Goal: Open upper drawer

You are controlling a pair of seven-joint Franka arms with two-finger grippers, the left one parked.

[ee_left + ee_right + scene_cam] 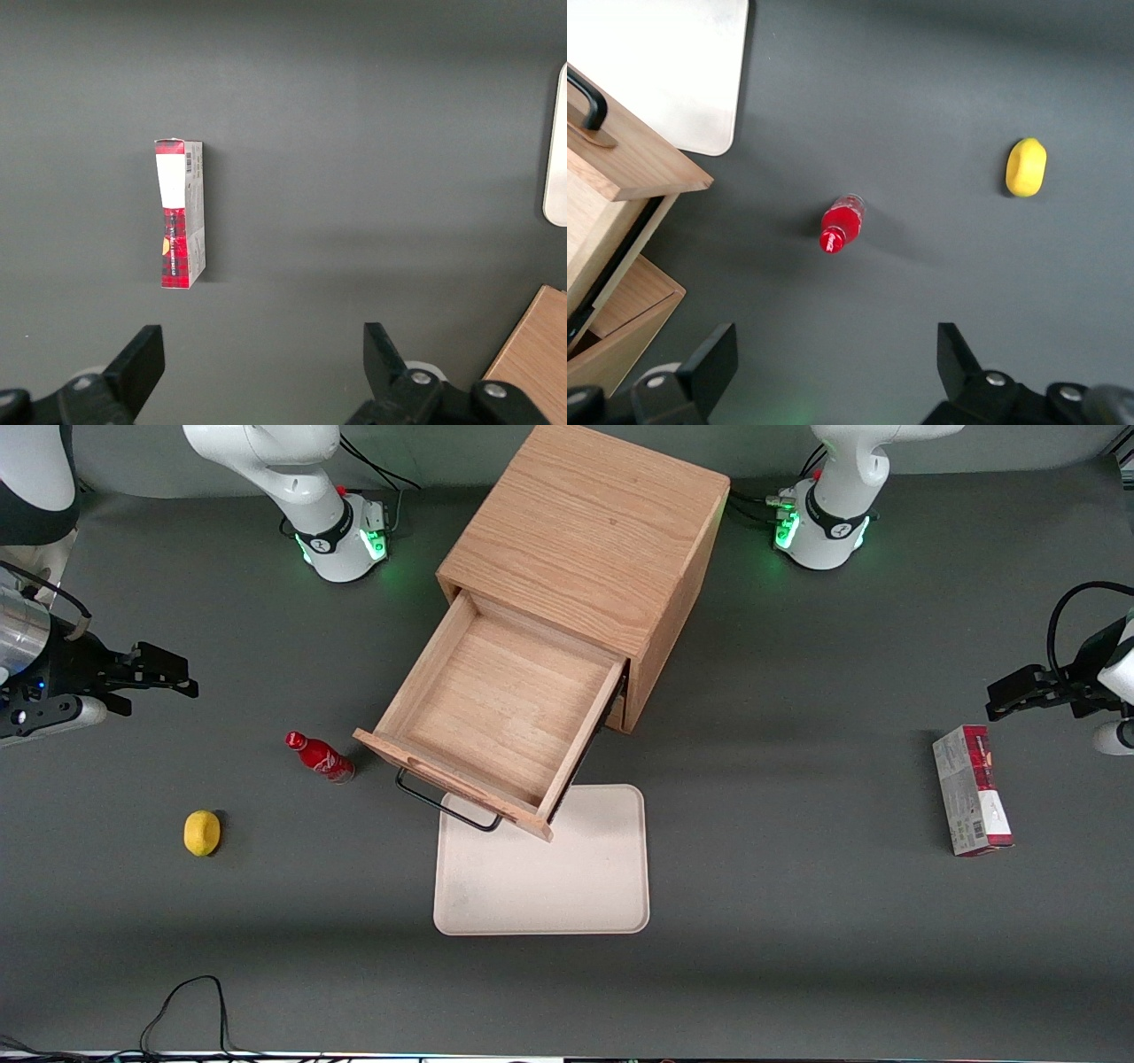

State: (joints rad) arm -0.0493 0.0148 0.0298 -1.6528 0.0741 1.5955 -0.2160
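The light oak cabinet (585, 531) stands mid-table. Its upper drawer (505, 700) is pulled far out, and the bare wooden tray inside holds nothing. The drawer's black wire handle (443, 802) overhangs the white tray. In the right wrist view the drawer's front board (629, 155) and handle (589, 97) show above the lower drawer (629, 310), which stays in. My gripper (182, 673) hovers toward the working arm's end of the table, well away from the handle. It is open (835, 350) with nothing between its fingers.
A red bottle (321, 756) stands beside the drawer's front corner, also seen from the wrist (840, 226). A yellow lemon (202, 833) lies nearer the front camera. The white tray (549, 868) sits in front of the cabinet. A red and grey box (970, 788) lies toward the parked arm's end.
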